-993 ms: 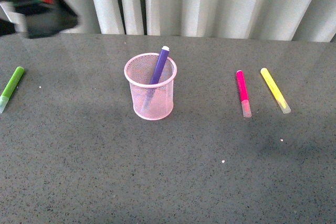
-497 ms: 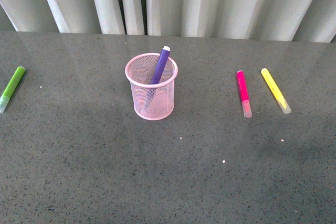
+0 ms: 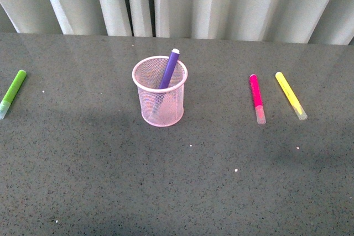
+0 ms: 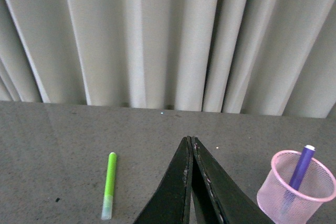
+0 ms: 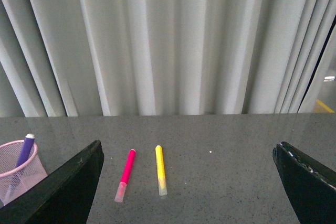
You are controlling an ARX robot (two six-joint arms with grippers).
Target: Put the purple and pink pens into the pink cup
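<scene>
Two pens make up the task, and one is already in place: the purple pen (image 3: 167, 72) stands tilted inside the pink cup (image 3: 166, 109), its upper end leaning over the far rim. The pink pen (image 3: 256, 98) lies flat on the desk (image 3: 166, 181), well to the right of the cup, with the yellow marker (image 3: 290, 95) just beside it on the outer side. A green marker (image 3: 12, 92) lies near the desk's left edge.

Neither arm shows in the front view. Both wrist cameras look out level over the desk toward the curtain (image 3: 221, 4). The left tool (image 4: 190, 142) has its fingers pressed together with nothing between them. The right tool (image 5: 189, 145) has its fingers spread wide apart and is empty, the pink pen and yellow marker lying ahead of it.
</scene>
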